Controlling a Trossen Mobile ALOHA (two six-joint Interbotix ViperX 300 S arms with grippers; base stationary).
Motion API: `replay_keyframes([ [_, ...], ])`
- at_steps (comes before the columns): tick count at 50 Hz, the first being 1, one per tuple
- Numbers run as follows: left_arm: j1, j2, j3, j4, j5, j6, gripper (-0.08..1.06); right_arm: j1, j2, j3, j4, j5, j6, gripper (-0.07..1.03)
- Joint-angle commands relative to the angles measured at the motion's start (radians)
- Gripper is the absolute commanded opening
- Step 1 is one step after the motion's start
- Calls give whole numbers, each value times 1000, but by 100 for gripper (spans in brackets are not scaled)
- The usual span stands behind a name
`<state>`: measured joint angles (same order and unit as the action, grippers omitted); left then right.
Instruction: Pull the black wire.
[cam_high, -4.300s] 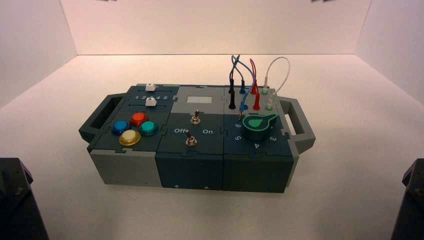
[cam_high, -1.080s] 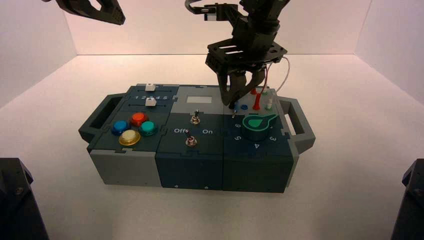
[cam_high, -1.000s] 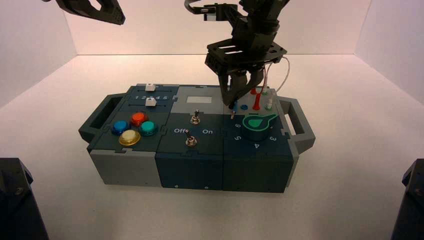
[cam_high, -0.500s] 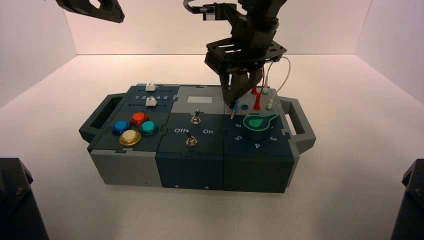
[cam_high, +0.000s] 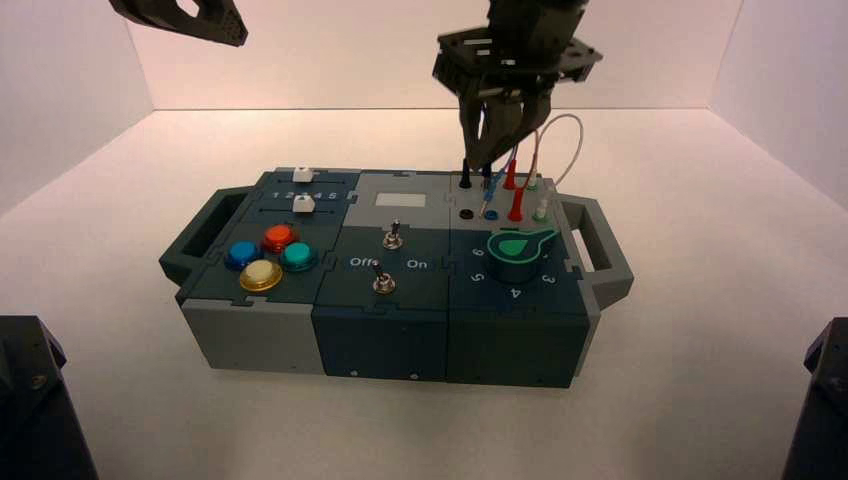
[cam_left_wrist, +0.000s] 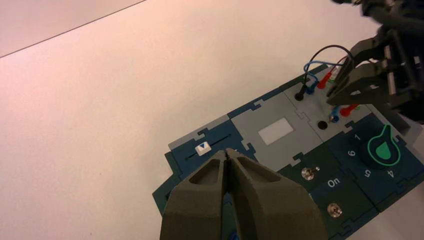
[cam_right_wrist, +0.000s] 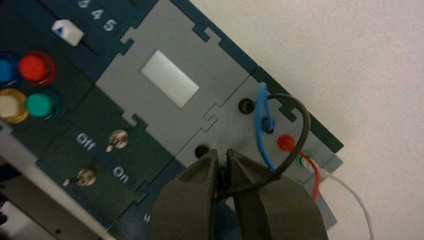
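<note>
The right gripper (cam_high: 484, 160)'s jaws grip the black wire (cam_right_wrist: 298, 145), its near end lifted off the black socket (cam_right_wrist: 201, 151); the far plug (cam_right_wrist: 246, 105), beyond that socket, remains to be pulled.

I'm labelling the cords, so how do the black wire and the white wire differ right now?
The black wire is dark, while the white wire is pale. The black wire is caught in the right gripper, while the white wire is in no gripper. One front socket, the black one, stands empty; the white wire's front plug is seated. Both arch above the box.
</note>
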<state>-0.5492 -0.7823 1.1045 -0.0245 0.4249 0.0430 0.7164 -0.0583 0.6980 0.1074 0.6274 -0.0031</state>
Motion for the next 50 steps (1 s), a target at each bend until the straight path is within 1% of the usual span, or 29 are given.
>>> replay_keyframes([
  [1,-3,0,-21,3,-5,3,-2,-2,-57,-40,2,18,3,-2],
  [9,-3,-5,-20,5,-5,3,-2,-2,-63,-41,5,64,3,-2],
  [21,-3,-9,-20,9,-5,3,-2,-2,-58,-25,-2,95,-5,-1],
  [24,-2,-9,-20,11,-5,3,-2,-2,-58,-25,-2,100,-6,3],
  [25,-2,-9,-18,11,-5,3,-2,-2,-58,-25,-2,100,-8,6],
  [28,2,-9,-18,11,-5,3,-2,-3,-60,-23,-2,104,-6,22],
  [31,5,-12,-17,12,-5,5,-2,-2,-63,-25,-2,110,-6,32],
  [43,25,-34,-15,15,-6,11,-2,-2,-86,-17,0,126,-12,33],
  [50,31,-52,-11,14,-6,11,-2,0,-106,-9,5,170,-12,33],
])
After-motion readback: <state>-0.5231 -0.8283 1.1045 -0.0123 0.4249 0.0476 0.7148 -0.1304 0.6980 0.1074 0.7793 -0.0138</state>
